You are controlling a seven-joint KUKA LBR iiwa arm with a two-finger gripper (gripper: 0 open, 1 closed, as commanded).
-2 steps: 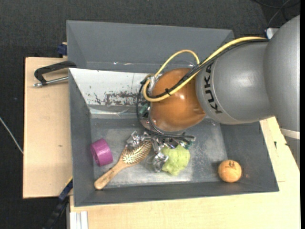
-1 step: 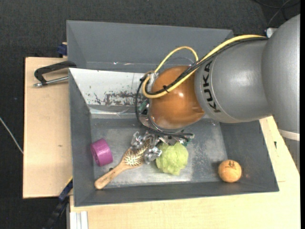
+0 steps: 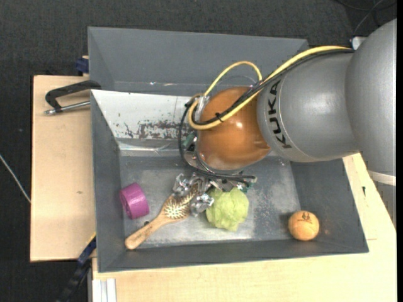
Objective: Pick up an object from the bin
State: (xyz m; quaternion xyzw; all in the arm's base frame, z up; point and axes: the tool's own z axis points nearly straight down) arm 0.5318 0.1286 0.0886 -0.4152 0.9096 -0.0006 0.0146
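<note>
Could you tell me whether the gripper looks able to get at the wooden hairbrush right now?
Probably yes: the gripper sits right at the head of the wooden hairbrush, and nothing lies on it, though the green fuzzy lump beside it could crowd the approach.

One each: purple roll (image 3: 133,201), wooden hairbrush (image 3: 160,219), green lump (image 3: 228,209), orange ball (image 3: 303,225).
</note>
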